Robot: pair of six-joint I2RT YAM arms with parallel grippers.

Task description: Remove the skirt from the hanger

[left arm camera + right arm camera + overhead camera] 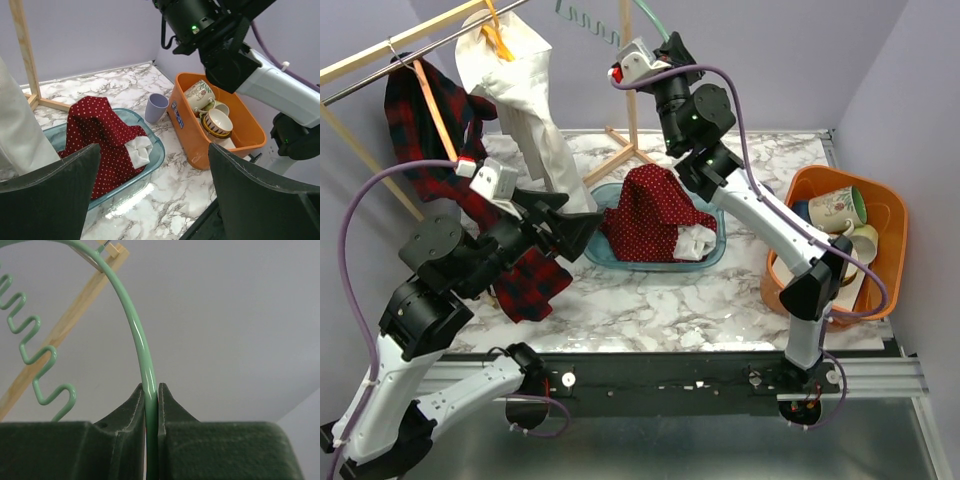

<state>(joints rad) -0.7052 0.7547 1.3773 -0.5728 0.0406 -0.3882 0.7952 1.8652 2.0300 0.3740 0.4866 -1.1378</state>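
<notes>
The red white-dotted skirt (655,210) (100,130) lies heaped in a clear blue tray (710,262) (157,150), a white patch of cloth showing at its right end. It is off the pale green wire hanger (588,22) (135,330). My right gripper (668,45) (151,390) holds that hanger high above the table's far side, jaws shut on the wire. My left gripper (578,215) (154,150) stands wide open just left of the tray, with nothing between its fingers.
An orange bin (890,215) (190,135) of mugs sits at the right, a lilac cup (156,107) between it and the tray. A white garment (520,80) and a red plaid one (430,130) hang from the wooden rack (380,62) at left. A wooden post (625,100) stands behind the tray.
</notes>
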